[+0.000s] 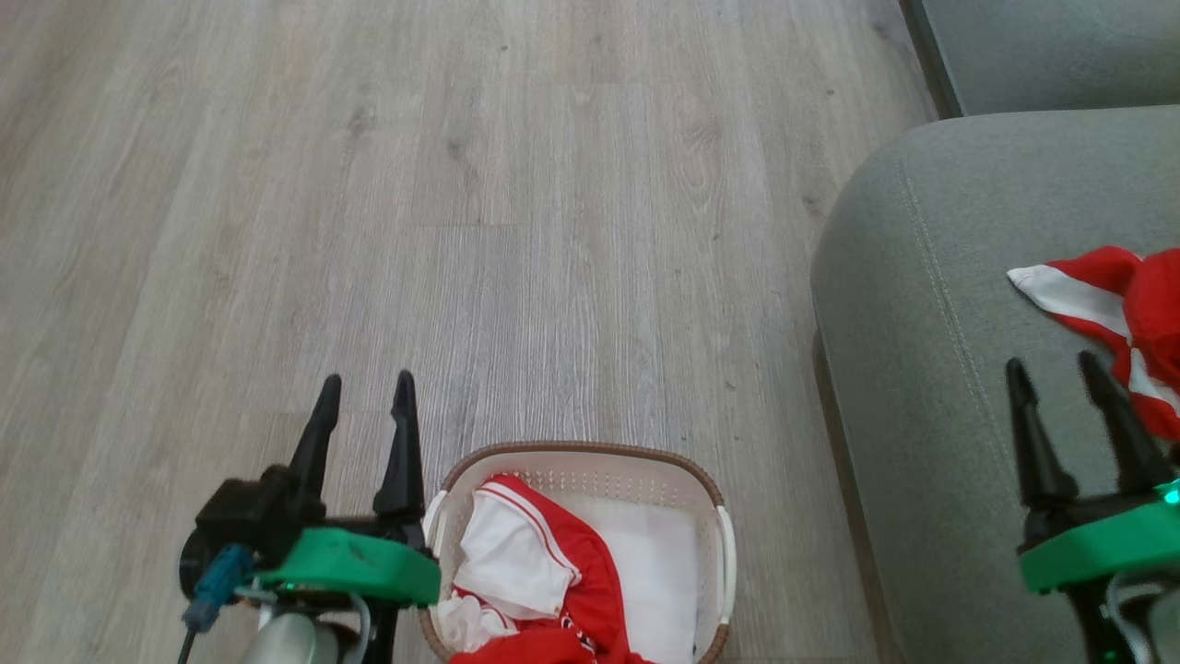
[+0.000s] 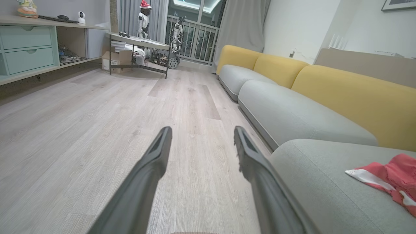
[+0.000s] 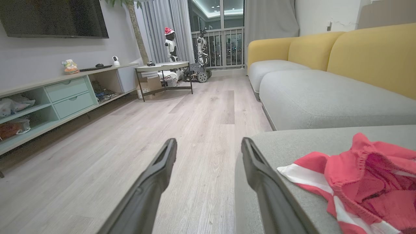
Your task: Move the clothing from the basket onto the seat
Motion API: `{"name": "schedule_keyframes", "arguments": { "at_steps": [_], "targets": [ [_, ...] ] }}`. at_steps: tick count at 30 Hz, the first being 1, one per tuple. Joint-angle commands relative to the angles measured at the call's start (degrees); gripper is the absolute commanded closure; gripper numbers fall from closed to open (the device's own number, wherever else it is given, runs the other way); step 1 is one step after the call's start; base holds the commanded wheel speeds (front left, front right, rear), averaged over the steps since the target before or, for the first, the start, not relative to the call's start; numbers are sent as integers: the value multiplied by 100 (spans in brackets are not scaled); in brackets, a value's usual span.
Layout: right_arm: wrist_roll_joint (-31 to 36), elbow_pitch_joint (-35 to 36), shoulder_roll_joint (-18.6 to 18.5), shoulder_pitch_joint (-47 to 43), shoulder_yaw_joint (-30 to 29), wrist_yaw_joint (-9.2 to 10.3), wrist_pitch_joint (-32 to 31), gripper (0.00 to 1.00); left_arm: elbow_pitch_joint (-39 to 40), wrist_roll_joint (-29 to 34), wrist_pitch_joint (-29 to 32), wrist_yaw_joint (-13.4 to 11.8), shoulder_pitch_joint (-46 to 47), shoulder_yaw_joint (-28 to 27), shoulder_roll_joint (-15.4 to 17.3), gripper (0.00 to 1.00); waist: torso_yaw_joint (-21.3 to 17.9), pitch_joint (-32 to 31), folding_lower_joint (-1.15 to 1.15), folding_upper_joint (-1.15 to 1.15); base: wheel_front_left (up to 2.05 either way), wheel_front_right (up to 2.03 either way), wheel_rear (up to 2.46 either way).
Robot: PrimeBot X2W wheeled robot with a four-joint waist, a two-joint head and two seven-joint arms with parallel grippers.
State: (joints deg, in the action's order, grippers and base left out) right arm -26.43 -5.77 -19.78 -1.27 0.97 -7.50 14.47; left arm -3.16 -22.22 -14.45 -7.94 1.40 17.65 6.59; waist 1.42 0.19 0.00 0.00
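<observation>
Although one piece already lies on the seat, the job looks roughly half done, since more clothing sits in the basket. At the far left, the left gripper [image 1: 368, 380] hangs over the pale wood-grain floor [image 1: 516, 231] just beside the basket, its two long, dark, tapering fingers spread wide with nothing between them. Next comes the basket [image 1: 590, 450], a small oval of cream perforated plastic with a brown woven-look rim and white handles. Inside it lies a crumpled jersey [image 1: 599, 581] of soft red fabric with a white panel and thin striped trim, bunched toward the left half over a flat white liner sheet [image 1: 664, 563]. Across a strip of floor stands the seat [image 1: 922, 304], a big grey-green upholstered cushion with a rounded edge and a stitched seam. A second red garment [image 1: 1134, 304] with a white band lies rumpled on it. The right gripper [image 1: 1053, 361] hovers over the cushion just beside that garment, fingers fully parted and empty. What remains, I judge, is lifting the jersey across.
</observation>
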Motion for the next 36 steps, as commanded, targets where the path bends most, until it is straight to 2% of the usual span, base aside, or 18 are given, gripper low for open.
{"name": "schedule_keyframes", "arguments": {
  "at_steps": [1,5,9,15,30,36],
  "targets": [
    [48,199,-48,10,69,1,52,0,146,114,-55,58,130,-287,-11,0,-13,-1,0,0,0,0,0],
    [131,196,66,10,233,1,52,0,4,383,-55,233,48,-506,-146,0,-47,20,0,0,0,0,0],
    [133,199,31,92,467,1,52,0,-93,540,-55,380,61,-656,-254,0,-63,66,0,0,0,0,0],
    [113,218,-18,211,524,1,52,0,-175,696,-55,508,112,-763,-339,0,-64,127,0,0,0,0,0],
    [97,274,-15,264,446,1,52,0,-213,704,-55,540,146,-768,-369,0,-95,210,0,0,0,0,0],
    [-27,336,-154,469,357,1,52,0,-341,668,-55,425,425,-438,-370,0,-201,578,0,0,0,0,0]
  ]
}}
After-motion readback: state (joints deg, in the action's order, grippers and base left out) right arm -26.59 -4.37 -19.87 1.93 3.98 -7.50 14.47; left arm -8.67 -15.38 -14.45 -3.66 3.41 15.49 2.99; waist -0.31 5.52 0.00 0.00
